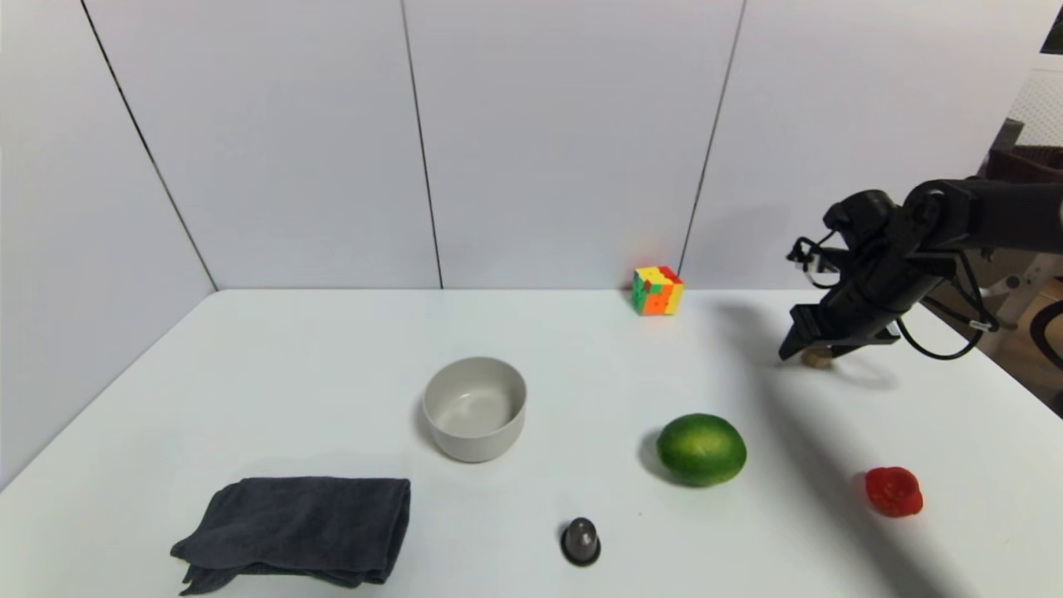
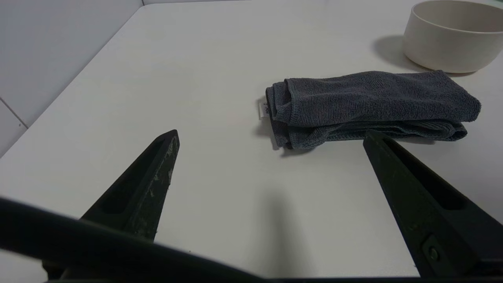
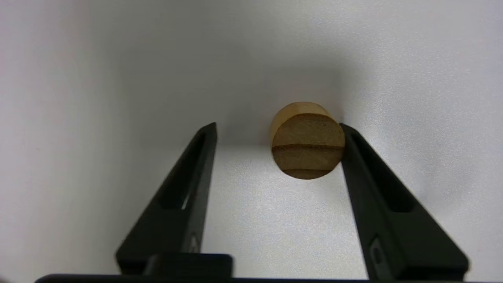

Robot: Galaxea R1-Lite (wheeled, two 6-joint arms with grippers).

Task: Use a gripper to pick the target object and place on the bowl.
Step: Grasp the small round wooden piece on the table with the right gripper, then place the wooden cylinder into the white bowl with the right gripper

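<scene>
Right gripper [image 3: 277,129] low at the worktop's [image 1: 332,374] far right, jaws released around the target object [image 3: 306,145], bowl [image 1: 475,409] well apart, left gripper [image 2: 271,135] released near the cloth [image 2: 369,106].

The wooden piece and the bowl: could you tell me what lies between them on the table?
In the head view, nothing: only bare table runs from the wooden piece, under the right claw, to the bowl.

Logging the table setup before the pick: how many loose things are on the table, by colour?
Green: 1, lime
Red: 1, lumpy object
Dark grey: 2, towel, dome
Beige: 2, bowl, wooden piece
Multicoloured: 1, cube
Total: 7
</scene>
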